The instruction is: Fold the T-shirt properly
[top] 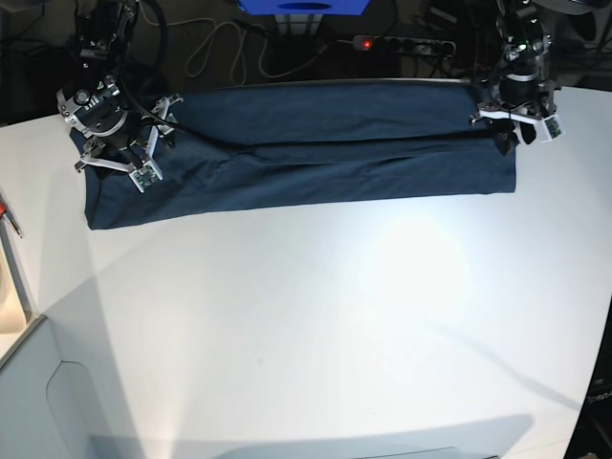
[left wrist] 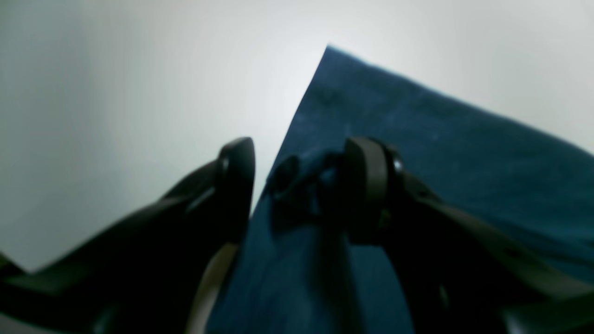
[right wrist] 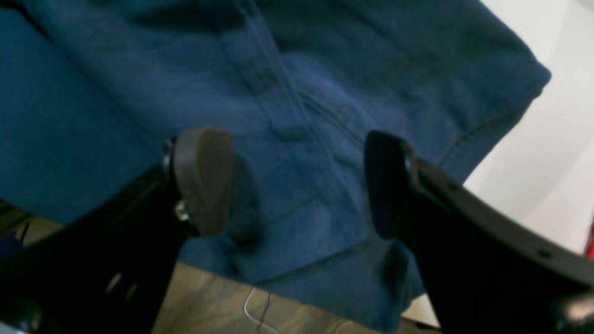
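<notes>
White table point(top: 316, 316), T-shirt point(top: 316, 153) under hands

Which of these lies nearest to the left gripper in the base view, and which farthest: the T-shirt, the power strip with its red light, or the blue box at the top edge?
Measured from the left gripper, on the base view's right:
1. T-shirt: directly beneath the open jaws, at its right end.
2. Power strip: behind the table, up and to the left.
3. Blue box: farther left, at the top edge.

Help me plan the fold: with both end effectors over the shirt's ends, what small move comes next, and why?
Probably shift only the left one back. The left end effector and right end effector stand open, gripping nothing, and the T-shirt lies as a long band on the table, ready for a crosswise fold.
</notes>
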{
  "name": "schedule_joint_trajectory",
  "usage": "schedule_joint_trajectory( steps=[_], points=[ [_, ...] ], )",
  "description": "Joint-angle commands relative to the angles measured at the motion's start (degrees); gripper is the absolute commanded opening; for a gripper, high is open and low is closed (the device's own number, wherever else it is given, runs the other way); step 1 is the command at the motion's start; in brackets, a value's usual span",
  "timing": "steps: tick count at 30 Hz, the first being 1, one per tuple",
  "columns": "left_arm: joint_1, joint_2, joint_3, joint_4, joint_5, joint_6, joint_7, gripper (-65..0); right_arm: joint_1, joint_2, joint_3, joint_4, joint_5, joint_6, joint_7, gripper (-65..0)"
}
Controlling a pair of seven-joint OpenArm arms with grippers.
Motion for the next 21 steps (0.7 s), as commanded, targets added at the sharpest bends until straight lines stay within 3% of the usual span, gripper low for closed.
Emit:
schedule_joint_trajectory(
  steps=[1,11,21],
  points=[
    [1.1,-0.4,-0.4,1.4,-0.3,0.1,-1.3,-35.3,0.2,0.4,0.1,0.9,0.4,1.0,0.7,-22.6],
    [4.3,-0.8,-0.5,1.7,-0.3,0.1,-1.3,-35.3,1.3,0.3,0.1,0.9,0.4,1.0,0.7,-22.6],
    [8.3,-0.4,-0.5,14.4,-0.4,0.0,-1.3,-35.3,1.4,0.3,0.1,0.9,0.4,1.0,0.7,-22.6]
  ],
)
